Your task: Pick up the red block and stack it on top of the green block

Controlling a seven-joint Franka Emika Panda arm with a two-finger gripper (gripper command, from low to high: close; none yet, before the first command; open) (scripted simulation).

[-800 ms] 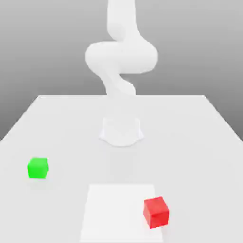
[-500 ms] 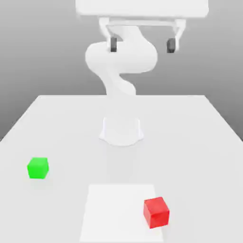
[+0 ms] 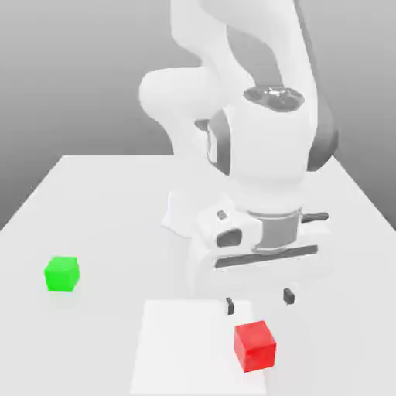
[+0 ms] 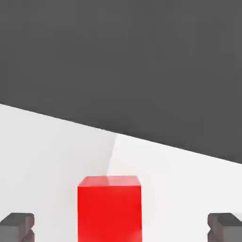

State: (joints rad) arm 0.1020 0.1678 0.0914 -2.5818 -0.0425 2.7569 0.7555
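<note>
Two cubes lie on the white table (image 3: pixel 93 193), and we see the gripper (image 3: pixel 259 301) hanging low over the nearer one. Its two dark fingertips (image 3: pixel 230 306) point down with a wide gap between them, released and holding nothing. We find the red block (image 3: pixel 254 345) just below and in front of those tips in the exterior view, not touching them. It sits at the exterior view's right edge of a paler square patch (image 3: pixel 182 348) on the tabletop, resting flat with one corner turned toward us.

From the hand view we see the red block (image 4: pixel 109 208) upright on the table, standing between the two grey fingertips (image 4: pixel 17 226), with clear space on either side of it.

We place the green block (image 3: pixel 61 273) well apart from the hand, far toward the exterior view's left, alone on the bare table and flat on its base. We see the arm's round white base (image 3: pixel 179 213) behind the hand, near the table's middle
</note>
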